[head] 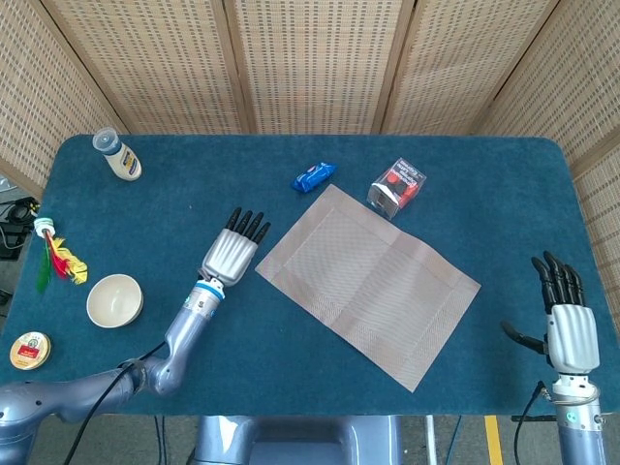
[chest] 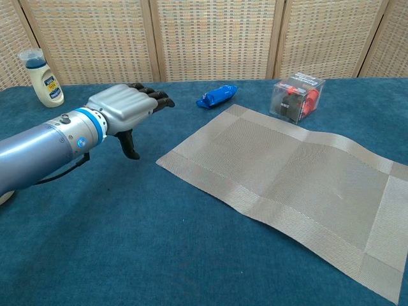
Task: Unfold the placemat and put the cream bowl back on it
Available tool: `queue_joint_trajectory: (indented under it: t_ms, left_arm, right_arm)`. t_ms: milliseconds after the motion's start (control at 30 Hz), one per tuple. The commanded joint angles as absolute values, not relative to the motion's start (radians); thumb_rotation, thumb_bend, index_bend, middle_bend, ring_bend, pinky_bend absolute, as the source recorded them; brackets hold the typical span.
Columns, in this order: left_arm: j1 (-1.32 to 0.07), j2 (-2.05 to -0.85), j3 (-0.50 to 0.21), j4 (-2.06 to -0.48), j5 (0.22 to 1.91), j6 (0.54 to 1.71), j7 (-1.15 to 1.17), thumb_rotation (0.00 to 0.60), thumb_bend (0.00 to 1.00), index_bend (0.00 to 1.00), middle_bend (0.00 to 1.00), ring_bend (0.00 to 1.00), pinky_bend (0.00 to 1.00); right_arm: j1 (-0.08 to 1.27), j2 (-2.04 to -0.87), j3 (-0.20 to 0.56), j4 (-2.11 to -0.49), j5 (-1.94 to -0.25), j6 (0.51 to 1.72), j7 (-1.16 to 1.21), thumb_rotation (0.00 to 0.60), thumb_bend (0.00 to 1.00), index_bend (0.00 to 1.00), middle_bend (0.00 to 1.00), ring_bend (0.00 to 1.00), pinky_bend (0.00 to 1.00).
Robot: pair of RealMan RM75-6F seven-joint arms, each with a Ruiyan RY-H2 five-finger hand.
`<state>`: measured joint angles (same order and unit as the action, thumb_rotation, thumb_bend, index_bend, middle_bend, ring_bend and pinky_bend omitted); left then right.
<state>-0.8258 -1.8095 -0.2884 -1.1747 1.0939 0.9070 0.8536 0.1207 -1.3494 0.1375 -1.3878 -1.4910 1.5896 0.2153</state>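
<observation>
Nearest, at four o'clock over the blue carpet-like surface (head: 194, 194), the right hand (head: 562, 325) hovers palm down with dark fingers straight and spread, holding nothing. At eight o'clock sits the round, smooth cream ceramic bowl (head: 114, 300), upright and well apart from the mat, with a small round tin (head: 30, 351) and a feathered shuttlecock (head: 53, 257) near it. The left hand (head: 231, 256), ribbed silver shell and black fingers, hovers flat and open just beside the mat's nine o'clock corner. The woven grey-beige rectangular placemat (head: 368, 283) lies unfolded at centre, faintly creased. Beyond it at twelve o'clock lie a crinkled blue wrapper (head: 313, 176) and a clear plastic cube box (head: 397, 187); at ten o'clock stands a cream plastic bottle (head: 116, 156)
</observation>
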Motion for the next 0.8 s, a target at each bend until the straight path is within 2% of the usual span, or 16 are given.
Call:
queue_joint_trajectory:
  t_ms: [33, 800]
  left_arm:
    - [-0.852, -1.837, -0.278, -1.133, 1.076, 0.893, 0.861, 0.6, 0.05, 0.07, 0.0, 0.0, 0.0]
    - [-0.951, -1.942, -0.239, -0.964, 1.024, 0.854, 0.862, 0.6, 0.07, 0.08, 0.0, 0.0, 0.0]
  right_arm:
    - [0.119, -1.347, 0.141, -1.389, -1.489, 1.59, 0.221, 0.6, 0.2, 0.04, 0.0, 0.0, 0.0]
    - [0.112, -1.343, 0.152, -1.39, -1.494, 1.598, 0.25, 0.6, 0.2, 0.04, 0.0, 0.0, 0.0]
